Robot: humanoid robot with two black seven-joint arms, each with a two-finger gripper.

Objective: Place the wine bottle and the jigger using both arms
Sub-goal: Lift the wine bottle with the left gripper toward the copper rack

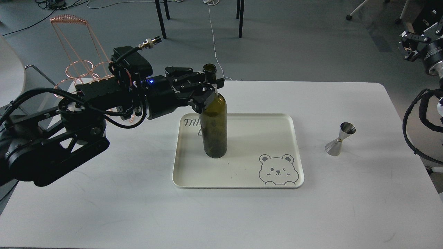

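The wine bottle (215,124), dark olive-green, stands upright on the left part of a cream tray (263,124). My left gripper (208,87) reaches in from the left and is shut on the bottle's neck just above the shoulder. The bottle's base rests on the tray. The jigger (340,139), shiny steel, stands upright on the white table (346,193) to the right of the tray. My right arm's far end (413,45) shows small at the top right edge, off the table and far from the jigger. Its fingers are wide open.
The tray has a bear drawing (278,170) at its front right corner and handwriting at its back left. A copper wire rack (81,52) stands behind my left arm at the table's back left. Black cables (420,124) hang at the right edge.
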